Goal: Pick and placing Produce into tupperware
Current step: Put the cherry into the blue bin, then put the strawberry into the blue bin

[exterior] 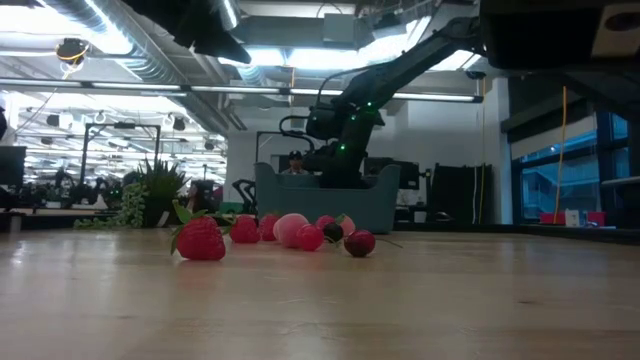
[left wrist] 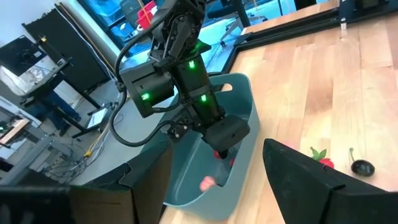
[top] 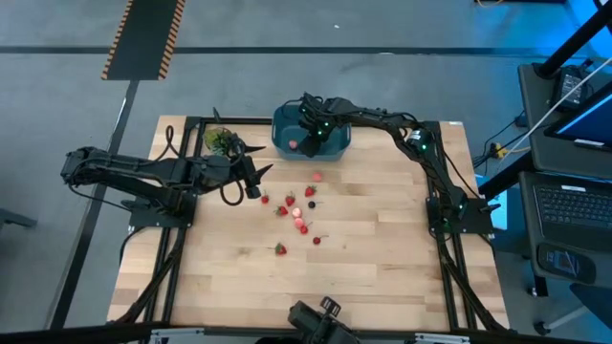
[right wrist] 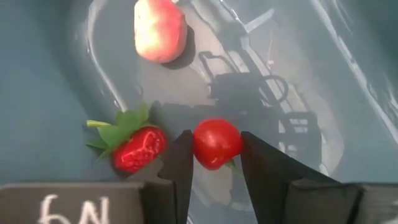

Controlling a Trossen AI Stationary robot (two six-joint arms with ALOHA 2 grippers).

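The teal tupperware stands at the table's far edge, near the middle. My right gripper reaches down inside it, shut on a round red piece of produce. On the tub's floor lie a pink piece and a red strawberry with a green top. Several more red pieces lie scattered on the wooden table in front of the tub. My left gripper hangs open over the table to the left of them, with nothing between its fingers. My right gripper pinches the round red piece by its two opposite sides between its two fingers. The fingers come from above, pointing steeply down into the tub. The piece sits low over the tub's floor; whether it touches the floor I cannot tell.
A green leafy bunch lies at the far left of the table, beside the left arm. A dark frame runs along the table's edges. The near third of the wooden table is bare.
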